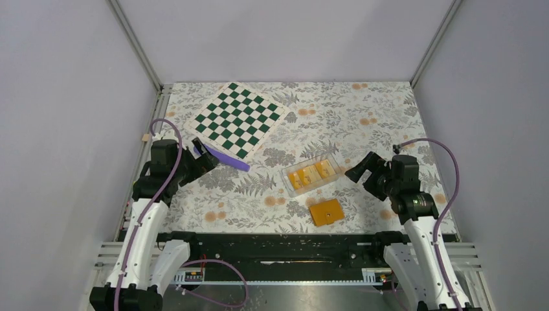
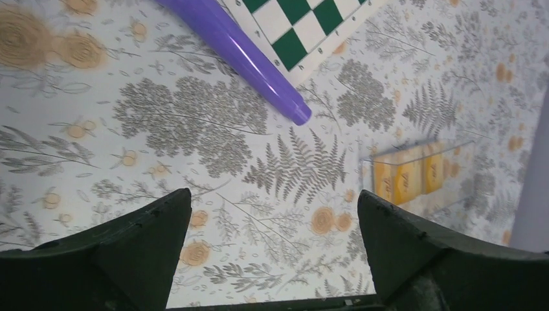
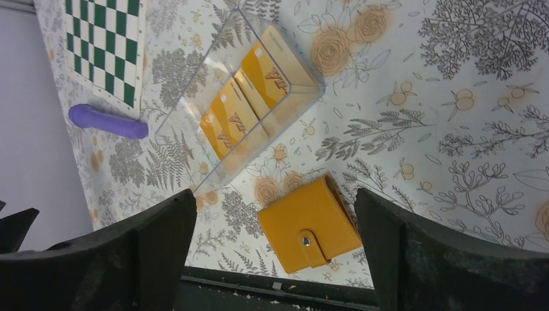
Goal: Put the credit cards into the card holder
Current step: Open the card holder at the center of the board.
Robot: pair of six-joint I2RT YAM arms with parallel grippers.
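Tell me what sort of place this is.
Likely a robot test booth: plain grey walls enclose a floral-covered table, a left arm and right arm are bolted to a metal rail, and a chessboard lies out as a prop.

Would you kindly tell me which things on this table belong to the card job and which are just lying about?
For the job:
- credit cards, lying in a clear tray
- orange card holder, closed, beside the tray

Just lying about:
- chessboard
- purple stick, at the chessboard's edge
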